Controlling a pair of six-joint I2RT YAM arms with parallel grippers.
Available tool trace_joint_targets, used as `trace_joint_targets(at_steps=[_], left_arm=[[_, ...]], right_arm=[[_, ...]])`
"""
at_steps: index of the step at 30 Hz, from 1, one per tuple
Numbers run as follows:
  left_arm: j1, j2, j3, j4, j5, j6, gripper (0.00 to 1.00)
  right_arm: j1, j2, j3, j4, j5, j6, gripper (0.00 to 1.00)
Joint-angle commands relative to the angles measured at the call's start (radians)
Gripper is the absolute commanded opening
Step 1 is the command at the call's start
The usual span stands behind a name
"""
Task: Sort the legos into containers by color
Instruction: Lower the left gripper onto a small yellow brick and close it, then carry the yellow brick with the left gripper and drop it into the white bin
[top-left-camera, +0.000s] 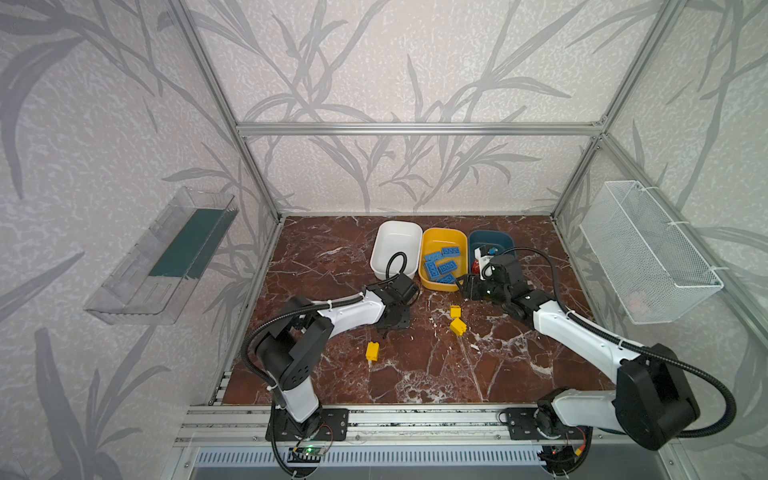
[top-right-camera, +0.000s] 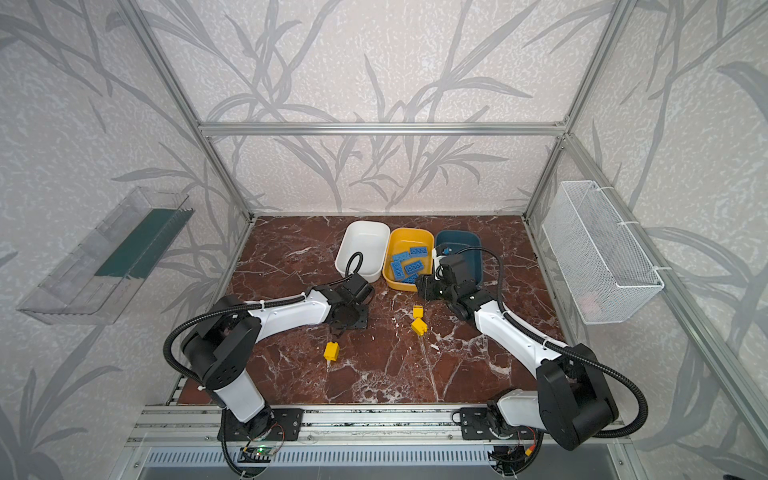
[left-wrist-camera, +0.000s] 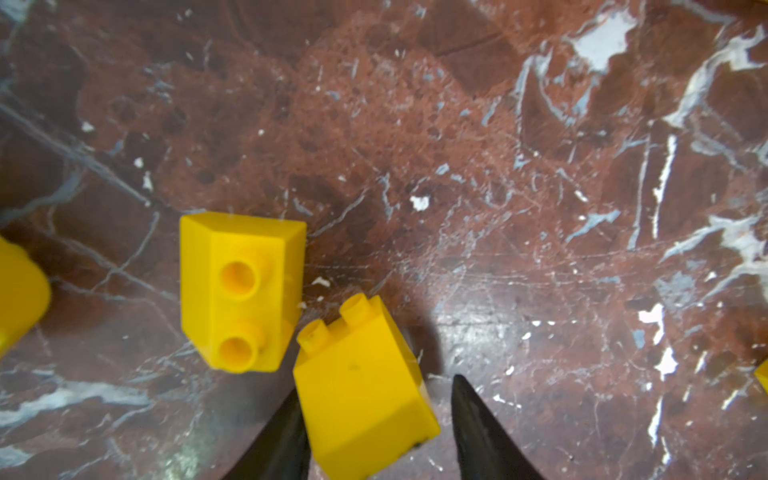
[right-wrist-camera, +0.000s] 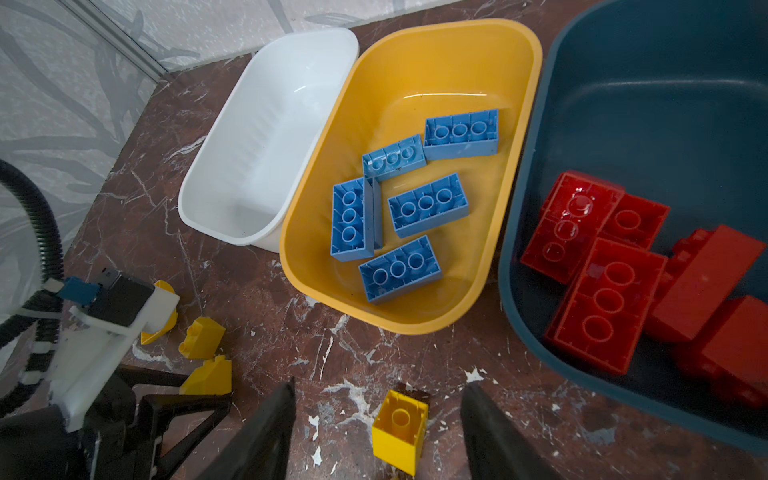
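Yellow stray brick farthest left, well out front-left of yellow tub, loose on marble worktop. White tub hard against yellow tub's left wall, empty.

Left tool front-left of yellow tub, down at the worktop, set narrow around a straddled brick, yellow, lying on its side. One finger against its flank, other finger a sliver off. Not clamped as far as visible. Neighbour brick just beside it, almost corner to corner.

Yellow tub itself: blue bricks only. Pair of yellow bricks loose just in front of yellow tub.

Right tool front-right of yellow tub, hovering, spread wide, nothing held. Upturned brick on worktop under the gap, likely one of that pair. Teal tub just right of yellow tub, red bricks inside.

Step in hand, by guess: left grasp of a yellow brick, with white tub the likely target as the only empty one.

To do well:
- Square fingers to the flat flanks, since it sits skewed and may twist out.
- Squeeze until both pads bear.
- Lift straight up, so as not to drag the neighbour.
- Clear white tub's rim before letting go.
- Leave right tool where it hangs until left arm is past.
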Motion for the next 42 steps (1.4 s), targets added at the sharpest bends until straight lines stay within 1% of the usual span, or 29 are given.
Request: trace_joint_targets(at_steps=[1, 3, 8, 12, 15, 24, 28, 30, 37, 39, 42], left_arm=[[-0.004, 0.019, 0.026, -0.019, -0.04, 0.002, 0.51], [-0.004, 0.028, 0.032, -0.022, -0.052, 0.005, 0.51], [-0.005, 0.063, 0.064, -0.031, -0.057, 0.011, 0.55], [-0.006, 0.089, 0.092, -0.034, -0.058, 0.015, 0.55], [-0.006, 0.104, 0.112, -0.038, -0.057, 0.019, 0.53], [-0.009, 0.103, 0.113, -0.049, -0.075, 0.025, 0.31], [-0.009, 0.081, 0.112, -0.049, -0.079, 0.032, 0.27], [-0.009, 0.068, 0.122, -0.056, -0.088, 0.041, 0.27], [0.002, 0.034, 0.248, -0.118, -0.132, 0.072, 0.27], [0.008, 0.033, 0.301, -0.147, -0.159, 0.067, 0.27], [0.021, 0.061, 0.406, -0.197, -0.189, 0.097, 0.27]], right_arm=[[-0.004, -0.023, -0.012, 0.026, -0.008, 0.0, 0.64], [-0.003, -0.02, -0.012, 0.028, -0.012, 0.002, 0.64], [-0.003, -0.017, -0.012, 0.031, -0.019, 0.005, 0.65], [-0.003, -0.019, -0.014, 0.032, -0.02, 0.005, 0.65], [-0.004, -0.018, -0.015, 0.032, -0.022, 0.005, 0.65], [-0.005, -0.02, -0.019, 0.039, -0.027, 0.008, 0.65], [-0.003, -0.022, -0.026, 0.053, -0.044, 0.014, 0.65], [-0.003, -0.027, -0.033, 0.06, -0.058, 0.017, 0.65], [0.01, -0.059, -0.047, 0.066, -0.065, 0.037, 0.65], [0.02, -0.068, -0.043, 0.047, -0.051, 0.039, 0.65], [0.033, -0.087, -0.044, 0.005, -0.018, 0.041, 0.65]])
